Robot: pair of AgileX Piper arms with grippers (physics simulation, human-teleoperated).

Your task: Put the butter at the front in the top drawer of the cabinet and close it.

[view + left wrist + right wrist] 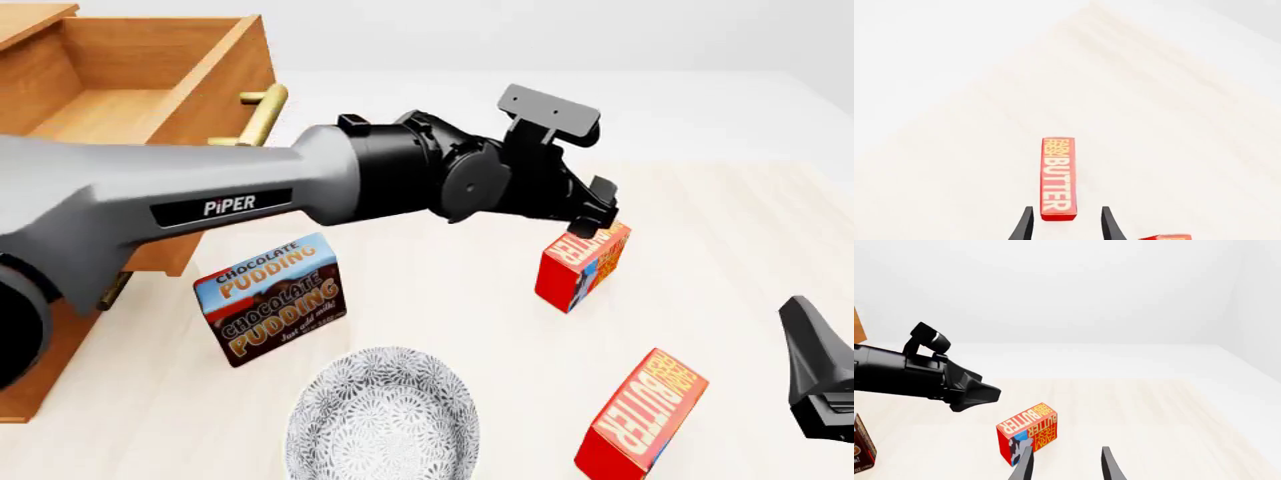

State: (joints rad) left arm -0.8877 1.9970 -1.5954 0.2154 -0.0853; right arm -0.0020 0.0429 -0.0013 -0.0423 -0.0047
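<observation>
Nearest me, the right claw (817,385) sits idle at about 4 o'clock on the counter (747,230), fingers apart with nothing between them. Just beside it is the spare butter carton (641,415), tipped on a slant. The patterned plate (383,418) is at 6 and the pudding box (274,300) at 8.

Further out is the butter (583,265), the one I take as my target. It's on its narrow side on open counter, well apart from the other boxes. The left claw (1067,211) hangs right above its near end with its fingers spread, not touching. The carton's long axis runs straight along my reach, so the fingers straddle the thin width. The left arm is clearly the closer one, so I'd say drop straight down and pinch.

Farthest, at 10 o'clock, the top drawer (147,70) of the cabinet (34,370) is pulled out and open. Watch the drawer's front wall and brass handle (260,108) on the way over.
</observation>
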